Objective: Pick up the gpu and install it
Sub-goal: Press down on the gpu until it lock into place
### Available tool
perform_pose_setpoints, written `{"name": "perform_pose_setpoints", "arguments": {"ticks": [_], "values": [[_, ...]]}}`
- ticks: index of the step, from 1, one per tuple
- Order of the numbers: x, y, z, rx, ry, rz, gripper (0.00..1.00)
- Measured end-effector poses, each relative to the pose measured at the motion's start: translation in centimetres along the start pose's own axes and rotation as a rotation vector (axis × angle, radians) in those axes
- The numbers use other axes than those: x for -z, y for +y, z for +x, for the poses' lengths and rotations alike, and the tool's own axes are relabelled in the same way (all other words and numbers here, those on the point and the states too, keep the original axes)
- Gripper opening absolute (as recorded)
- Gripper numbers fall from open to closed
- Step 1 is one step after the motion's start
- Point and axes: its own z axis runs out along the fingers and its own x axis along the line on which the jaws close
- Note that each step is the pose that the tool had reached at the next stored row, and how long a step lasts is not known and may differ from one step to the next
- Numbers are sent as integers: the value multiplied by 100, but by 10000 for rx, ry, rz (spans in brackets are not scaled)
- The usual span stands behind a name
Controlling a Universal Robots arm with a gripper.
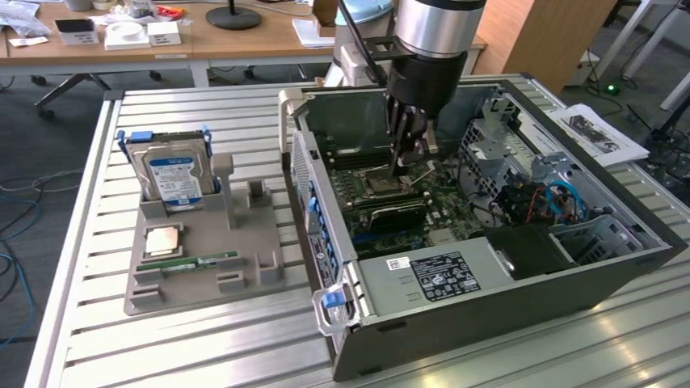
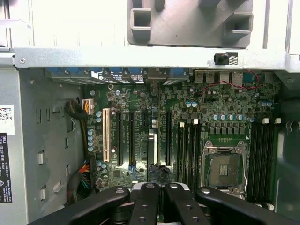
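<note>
The gpu stands on edge among the motherboard's expansion slots inside the open computer case, its black cooler block facing the case's front. In the wrist view the gpu shows edge-on as a thin strip between the black slots. My gripper hangs inside the case just above the motherboard, a little beyond the card and near the bare processor socket. The black fingers are pressed together, so the gripper is shut with nothing between its fingers.
A grey parts holder sits on the slatted table at the exterior view's left, carrying a hard drive, a processor and a memory stick. Cables and drive cages crowd the case's right side. A power supply fills its near corner.
</note>
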Motion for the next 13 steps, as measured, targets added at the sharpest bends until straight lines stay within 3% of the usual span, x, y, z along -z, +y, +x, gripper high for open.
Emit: {"name": "perform_pose_setpoints", "arguments": {"ticks": [8,13], "values": [[-2,-55,-2,-2,0,-1,11],[-31,-49,-80,-2,-2,0,11]]}}
